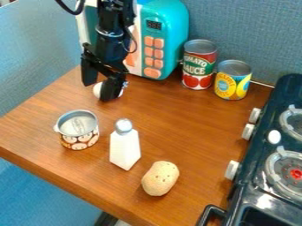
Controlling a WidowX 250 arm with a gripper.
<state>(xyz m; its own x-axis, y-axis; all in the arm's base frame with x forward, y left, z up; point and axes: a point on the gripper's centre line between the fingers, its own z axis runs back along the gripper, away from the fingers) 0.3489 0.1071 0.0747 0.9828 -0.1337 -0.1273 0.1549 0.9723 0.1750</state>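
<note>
Gripper open around white rounded object; toy microwave stands close behind; small can, shaker, potato nearer camera.

Bright, diffuse light leaves soft shadows on the table, glare on the stove.

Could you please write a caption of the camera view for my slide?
Open black gripper beside a small white object, near a toy microwave, a red can and a yellow can.

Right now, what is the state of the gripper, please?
Gripper: open, its fingers apart, with a white object close to them; whether they touch it cannot be told.
</note>
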